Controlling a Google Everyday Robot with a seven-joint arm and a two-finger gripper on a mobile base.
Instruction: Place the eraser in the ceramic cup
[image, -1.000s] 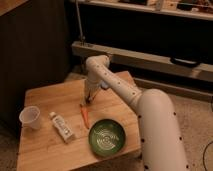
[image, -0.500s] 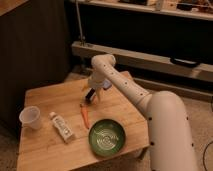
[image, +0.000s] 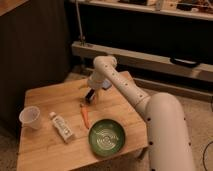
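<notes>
The white bottle, elongated with dark markings, lies flat on the wooden table (image: 50, 97), left of centre near the front. The ceramic cup (image: 30, 117), whitish and tapered, stands upright at the table's left edge. My gripper (image: 90, 95) hangs from the white arm over the table's middle back, pointing down, just above the orange stick's far end. It is open and I see nothing held in it. The bottle is about a hand's width to its front left, and the cup is farther left.
An orange pen-like stick (image: 85, 115) lies between the gripper and the bottle. A green round bowl (image: 106, 137) sits at the front right of the table. My arm's thick white forearm (image: 162, 127) crosses the table's right corner. A metal shelf rail (image: 150, 60) runs behind.
The wrist and gripper have shifted slightly right and toward the back of the table. The bottle, cup, stick and bowl have not moved.
</notes>
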